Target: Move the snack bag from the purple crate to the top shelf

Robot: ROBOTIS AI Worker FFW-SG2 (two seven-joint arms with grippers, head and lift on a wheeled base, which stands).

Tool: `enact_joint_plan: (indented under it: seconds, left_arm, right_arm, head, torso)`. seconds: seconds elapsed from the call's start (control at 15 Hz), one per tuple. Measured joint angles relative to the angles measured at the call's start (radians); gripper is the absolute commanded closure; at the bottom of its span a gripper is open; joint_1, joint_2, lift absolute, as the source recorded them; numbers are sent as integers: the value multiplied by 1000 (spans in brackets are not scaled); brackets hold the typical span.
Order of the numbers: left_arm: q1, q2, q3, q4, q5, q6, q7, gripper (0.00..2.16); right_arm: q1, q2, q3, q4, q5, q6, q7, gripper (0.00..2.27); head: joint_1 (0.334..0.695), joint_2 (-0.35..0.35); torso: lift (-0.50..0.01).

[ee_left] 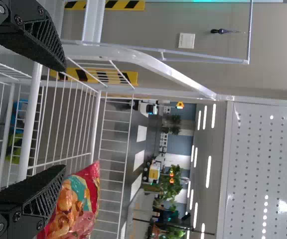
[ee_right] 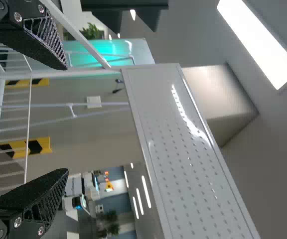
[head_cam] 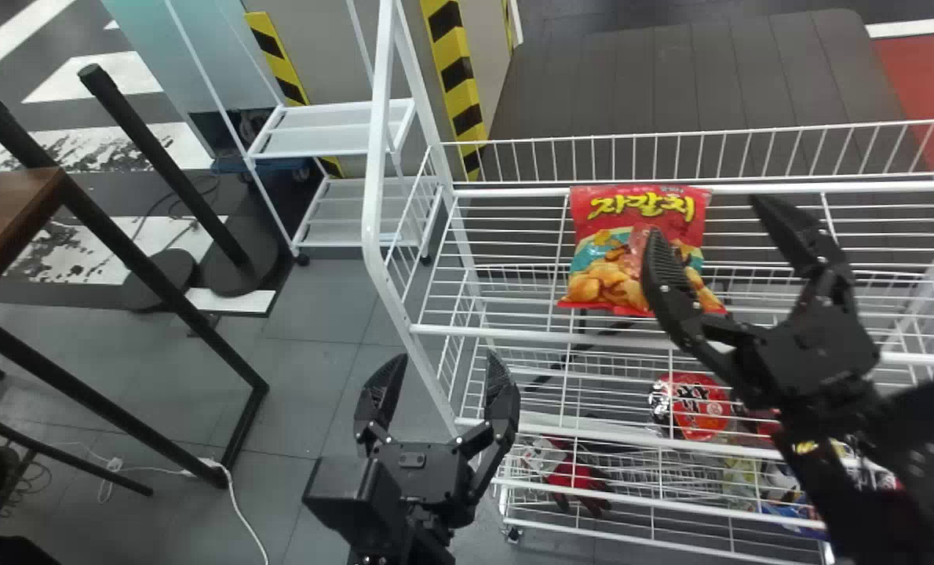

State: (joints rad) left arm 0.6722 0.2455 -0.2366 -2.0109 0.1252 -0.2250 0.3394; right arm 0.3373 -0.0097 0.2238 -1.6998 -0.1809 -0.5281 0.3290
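Right gripper [head_cam: 706, 216]: spread wide, empty, perhaps just clear of the bag
Left gripper [head_cam: 444, 359]: wide too, empty, by the shelf's left edge
Snack bag [head_cam: 604, 282]: on the top shelf [head_cam: 514, 335], toward its left edge
Progress: placing looks done; withdrawing remains

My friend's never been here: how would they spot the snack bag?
Look for the white wire rack. On its upper shelf is a red snack bag with yellow lettering and golden snacks pictured. It sits higher than the round red pack.

Red snack bag [head_cam: 637, 249] (yellow lettering).
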Motion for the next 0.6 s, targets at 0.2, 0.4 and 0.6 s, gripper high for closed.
enact_joint_plan:
  seconds: [0.2,0.4,0.6]
  left_arm:
    - [-5,-1,0,-80,-10,157,10,137]
    - [-10,-6,-9,-204,-24,420,32,137]
    - [-71,-10,-48,-305,-70,740,74,137]
  right_arm:
    - [195,-29,-121,-124,8,-83,21,76]
    - [333,-31,-250,-151,9,-178,86,76]
    - [364,-38,-324,-53,31,-304,98,83]
  head:
    - [695,89]
    - [695,20]
    - [695,-61]
  torso:
    - [0]
    - [0]
    - [0]
